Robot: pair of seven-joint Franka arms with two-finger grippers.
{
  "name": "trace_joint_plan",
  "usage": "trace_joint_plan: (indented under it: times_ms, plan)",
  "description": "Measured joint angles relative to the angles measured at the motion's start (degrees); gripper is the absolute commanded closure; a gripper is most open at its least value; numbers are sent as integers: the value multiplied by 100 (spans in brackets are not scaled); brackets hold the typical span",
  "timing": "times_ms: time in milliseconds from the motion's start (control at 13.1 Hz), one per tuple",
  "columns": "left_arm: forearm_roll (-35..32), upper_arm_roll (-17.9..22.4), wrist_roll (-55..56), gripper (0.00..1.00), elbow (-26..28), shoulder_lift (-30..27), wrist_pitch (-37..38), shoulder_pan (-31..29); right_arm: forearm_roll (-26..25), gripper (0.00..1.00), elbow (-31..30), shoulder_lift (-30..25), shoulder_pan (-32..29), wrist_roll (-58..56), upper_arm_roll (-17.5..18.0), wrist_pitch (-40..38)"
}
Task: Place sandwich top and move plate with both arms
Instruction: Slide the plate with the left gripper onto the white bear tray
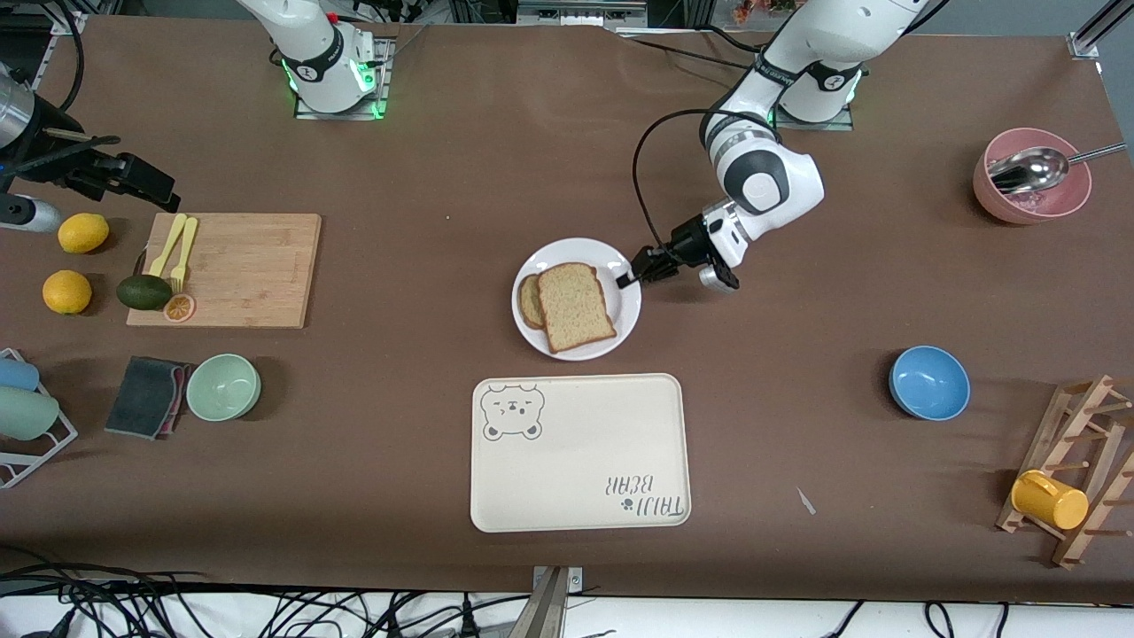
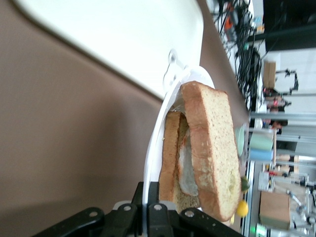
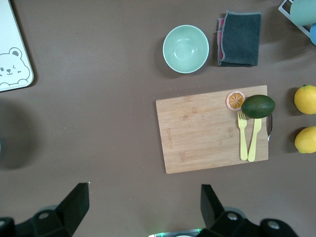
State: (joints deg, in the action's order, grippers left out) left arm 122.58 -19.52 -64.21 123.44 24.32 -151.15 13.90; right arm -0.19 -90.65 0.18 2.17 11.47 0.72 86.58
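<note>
the sandwich top (image 1: 576,306) lies on the plate (image 1: 620,261), resting over a darker slice (image 1: 530,301) that peeps out at the edge toward the right arm's end of the table. in the left wrist view something pale shows between the two slices, so the stack looks assembled; by my judgement the placing part of the task is done.

the plate is held up over the middle of the table, just farther from the front camera than the cream tray (image 1: 580,452) with its bear drawing, and apart from it.

the left gripper (image 1: 631,273) is at the plate's rim on the side toward the left arm's end of the table, its jaws pinched shut on that rim; the left wrist view shows the white rim running in between the black fingers (image 2: 159,213).

the right gripper (image 3: 143,207) hangs high over the table's right-arm end with its jaws spread wide and nothing in them, above the wooden cutting board (image 3: 212,131) with its forks and avocado. that arm waits.

what is left, as i read it, is the move: only one arm has the plate, and the right gripper has not yet taken the rim.
</note>
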Motion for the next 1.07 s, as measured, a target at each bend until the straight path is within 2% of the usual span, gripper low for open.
trace_joint_plan:
  times_ms: [152, 381, 686, 914, 1067]
  plan:
    - [0, 12, 81, 100, -530, 284, -320, 0, 0, 0, -1, 0, 9, 0, 8, -1]
    - [0, 43, 86, 100, -1510, 1032, -743, 23, 0, 0, -2, 0, 13, 0, 10, -5]
    - [-134, 192, 155, 100, -2573, 1688, -934, 23, 1, 0, -6, 19, 16, -1, 70, 7]
    - [-932, 334, 1033, 100, -3151, 1911, -1038, 101, 1, 0, -12, 30, 17, -1, 78, 11]
    - [-1569, 675, 1870, 100, -3580, 2188, -1070, 382, 1, 0, -24, 39, 18, -1, 78, 9]
